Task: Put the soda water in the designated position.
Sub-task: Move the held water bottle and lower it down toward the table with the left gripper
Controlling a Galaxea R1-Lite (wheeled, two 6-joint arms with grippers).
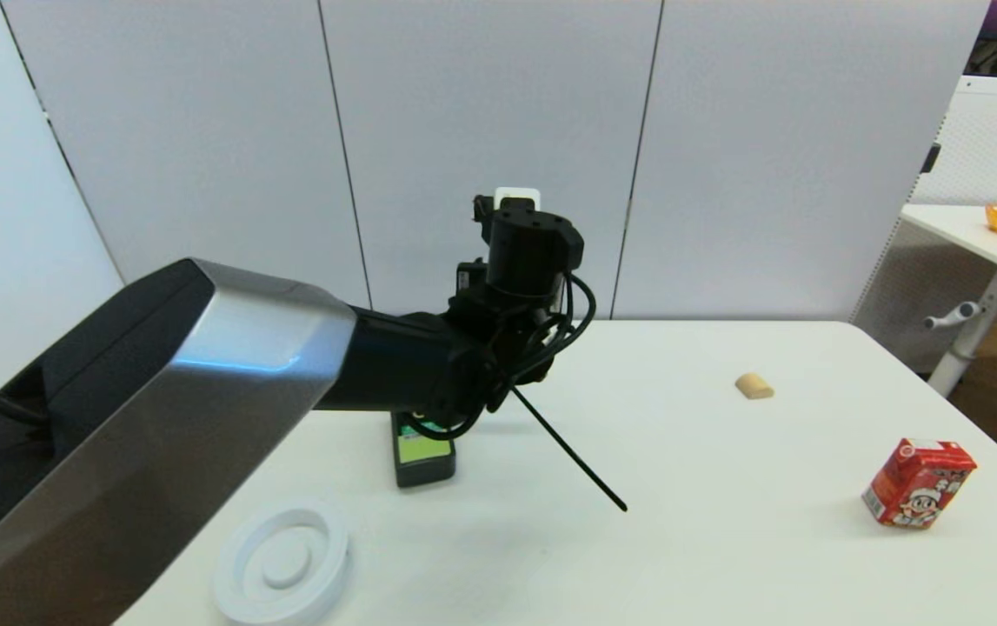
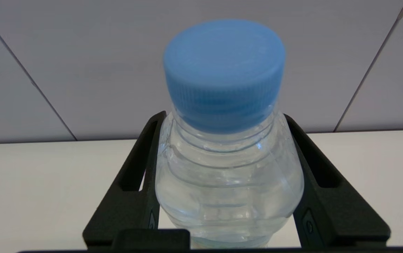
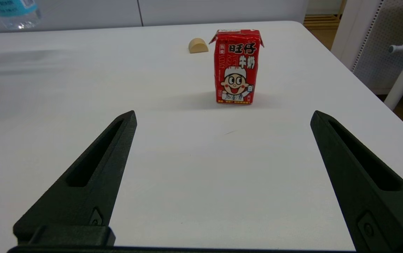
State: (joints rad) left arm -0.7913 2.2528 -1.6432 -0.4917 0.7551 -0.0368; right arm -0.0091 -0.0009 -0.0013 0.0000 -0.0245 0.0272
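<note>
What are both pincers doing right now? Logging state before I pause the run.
Left pincer: shut on the soda water, lifted off the table.
Right pincer: open, holding nothing, low over the table.

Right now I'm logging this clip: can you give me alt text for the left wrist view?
The left gripper is shut on a small clear plastic soda water bottle with a light blue screw cap, one black finger on each side of its shoulder. Behind it lie the white table and a grey panelled wall.
</note>
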